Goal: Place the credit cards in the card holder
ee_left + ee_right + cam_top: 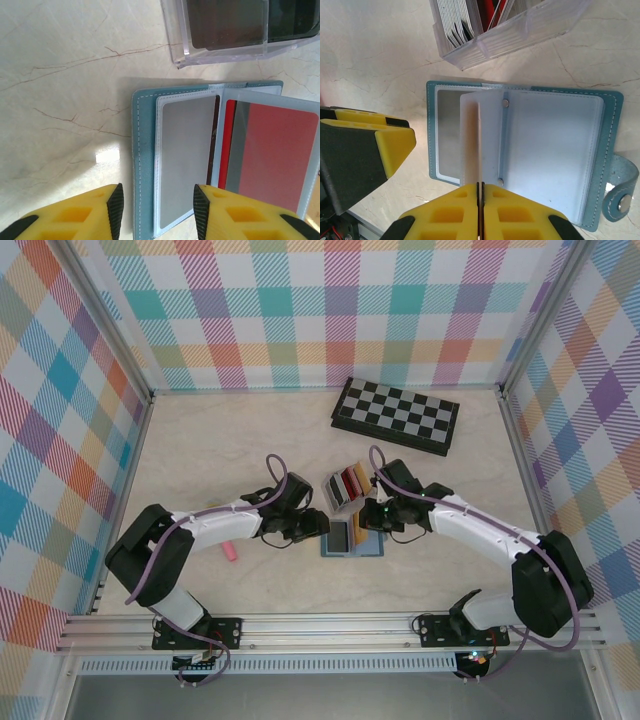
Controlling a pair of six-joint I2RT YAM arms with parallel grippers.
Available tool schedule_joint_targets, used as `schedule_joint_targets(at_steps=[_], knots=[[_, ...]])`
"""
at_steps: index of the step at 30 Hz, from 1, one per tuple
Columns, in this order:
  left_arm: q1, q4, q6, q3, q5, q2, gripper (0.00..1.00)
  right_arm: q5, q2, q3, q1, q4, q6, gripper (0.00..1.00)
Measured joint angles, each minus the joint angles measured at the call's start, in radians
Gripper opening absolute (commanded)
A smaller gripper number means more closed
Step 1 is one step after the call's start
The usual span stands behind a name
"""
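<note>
Pale marbled tabletop [200, 450], pastel plaid walls [300, 310] on three sides, aluminium rail [330, 625]

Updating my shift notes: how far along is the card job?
Done: one red card looks seated in the open card holder. In hand: the right gripper pinches a clear sleeve page upright; the left gripper hovers open. Left: more credit cards stand in the clear rack.

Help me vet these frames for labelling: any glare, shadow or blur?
Left wrist: a glare patch on the table, grey sheen over the red card. Right wrist: the lifted sleeve in the right gripper looks washed out, soft. Top external: even light, only soft shadows.
</note>
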State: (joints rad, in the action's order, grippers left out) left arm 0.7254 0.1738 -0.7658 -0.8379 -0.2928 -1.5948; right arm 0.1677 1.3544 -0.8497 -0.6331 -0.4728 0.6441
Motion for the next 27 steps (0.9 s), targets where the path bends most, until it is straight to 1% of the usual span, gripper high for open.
schedule_joint_targets(at_steps=[5, 12, 27], knots=[[0.0, 0.0, 0.0, 0.004, 0.0, 0.0, 0.44, -0.016, 0.009, -0.013, 0.0, -0.011, -0.001, 0.09], [0.0, 0.0, -0.001, 0.004, -0.001, -0.001, 0.38, 0.01, 0.027, -0.014, -0.002, 0.002, 0.0, 0.09], [0.0, -0.001, 0.0, 0.004, -0.005, -0.035, 0.35, 0.003, 0.052, -0.028, -0.002, -0.021, 0.0, 0.09]])
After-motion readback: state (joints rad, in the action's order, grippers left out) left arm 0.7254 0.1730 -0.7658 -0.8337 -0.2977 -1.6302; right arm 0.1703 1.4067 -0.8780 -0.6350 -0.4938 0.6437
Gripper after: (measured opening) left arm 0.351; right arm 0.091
